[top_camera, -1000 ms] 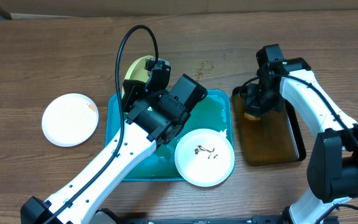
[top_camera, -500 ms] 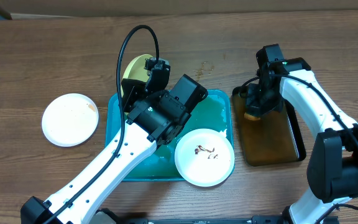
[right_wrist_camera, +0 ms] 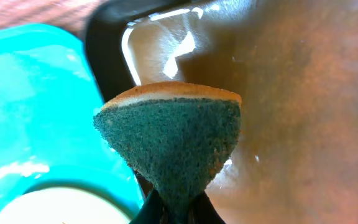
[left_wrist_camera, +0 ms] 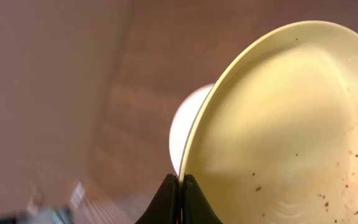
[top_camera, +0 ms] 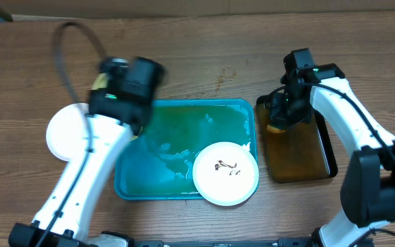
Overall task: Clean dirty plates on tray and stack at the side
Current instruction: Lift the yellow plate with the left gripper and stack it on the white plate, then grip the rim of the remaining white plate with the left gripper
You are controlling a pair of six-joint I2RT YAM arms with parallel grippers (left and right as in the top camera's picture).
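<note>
My left gripper (left_wrist_camera: 182, 186) is shut on the rim of the pale lime-green plate (left_wrist_camera: 284, 124), which has brown specks, and holds it tilted in the air. In the overhead view the left wrist (top_camera: 122, 86) hides that plate, above the upper edge of a white plate (top_camera: 64, 134) lying on the table left of the teal tray (top_camera: 184, 120). That white plate shows behind the lime rim (left_wrist_camera: 188, 121). A second white plate (top_camera: 225, 173) with brown smears lies in the tray's front right corner. My right gripper (right_wrist_camera: 173, 208) is shut on a green-and-yellow sponge (right_wrist_camera: 173, 134) over the black tray (top_camera: 300, 154).
The black tray (right_wrist_camera: 291, 93) holds brownish water and stands right of the teal tray (right_wrist_camera: 30, 93). Water streaks lie in the teal tray. A black cable loops from the left arm (top_camera: 74, 31). Bare wooden table runs along the back.
My left arm has swung left off the teal tray's back corner, carrying the lime plate over the white plate on the table. The right arm and sponge have stayed put.
</note>
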